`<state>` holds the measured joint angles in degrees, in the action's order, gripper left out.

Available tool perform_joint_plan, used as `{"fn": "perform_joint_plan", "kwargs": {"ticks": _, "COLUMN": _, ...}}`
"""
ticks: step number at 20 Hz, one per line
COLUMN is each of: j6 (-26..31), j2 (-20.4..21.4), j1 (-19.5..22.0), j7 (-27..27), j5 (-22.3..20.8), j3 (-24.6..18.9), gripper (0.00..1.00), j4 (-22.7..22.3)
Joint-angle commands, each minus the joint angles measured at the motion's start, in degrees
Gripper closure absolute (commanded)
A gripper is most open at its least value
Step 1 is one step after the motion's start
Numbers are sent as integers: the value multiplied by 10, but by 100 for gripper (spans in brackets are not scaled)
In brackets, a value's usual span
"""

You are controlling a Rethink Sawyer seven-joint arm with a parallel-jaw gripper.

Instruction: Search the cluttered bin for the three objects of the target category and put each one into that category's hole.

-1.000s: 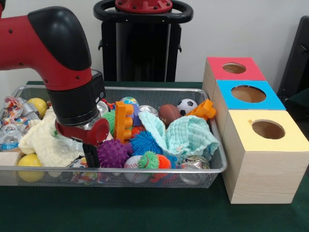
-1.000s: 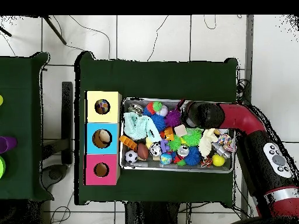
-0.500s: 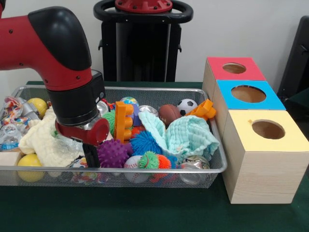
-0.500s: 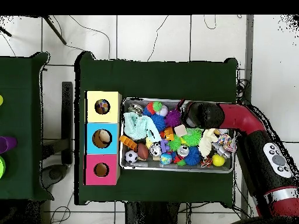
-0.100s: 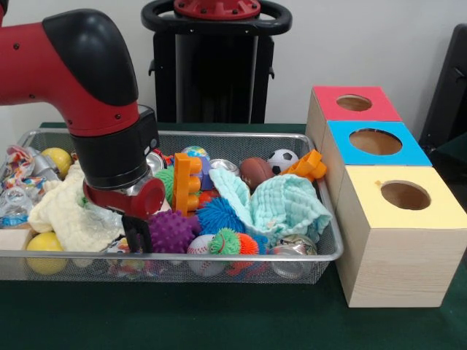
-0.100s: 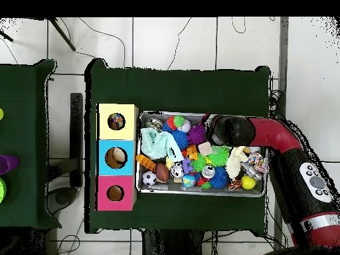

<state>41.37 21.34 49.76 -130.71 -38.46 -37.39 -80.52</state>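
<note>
My gripper [image 5: 138,235] reaches down into the front left part of the wire bin [image 5: 241,259]. Its black tip is right beside the purple spiky ball [image 5: 174,231], and the red wrist above hides most of it. Whether it holds anything does not show. In the overhead view the arm's end [image 6: 226,129] appears, over the bin's upper right part. A blue spiky ball [image 5: 219,215], a baseball [image 5: 200,246], a football [image 5: 255,172], a soccer ball [image 5: 282,160] and two yellow balls [image 5: 44,249] [image 5: 57,159] lie among the clutter.
Three wooden boxes stand to the right of the bin, with a red [image 5: 355,103], a blue [image 5: 376,142] and a yellow [image 5: 405,195] holed top. A mint cloth [image 5: 288,206], a cream cloth [image 5: 67,213], an orange block [image 5: 186,182] and cans [image 5: 293,254] crowd the bin.
Almost nothing differs. The gripper has opened partway; the objects in the bin lie as before.
</note>
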Motion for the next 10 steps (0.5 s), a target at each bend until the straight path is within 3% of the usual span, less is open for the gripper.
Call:
{"fn": "perform_joint_plan", "kwargs": {"ticks": 1, "j6": 8, "j2": 5, "j1": -3, "j7": 136, "j5": -22, "j3": 2, "gripper": 0, "j4": -34}}
{"fn": "perform_joint_plan", "kwargs": {"ticks": 10, "j6": 15, "j2": 3, "j1": -2, "j7": 145, "j5": -20, "j3": -2, "gripper": 0, "j4": -32}}
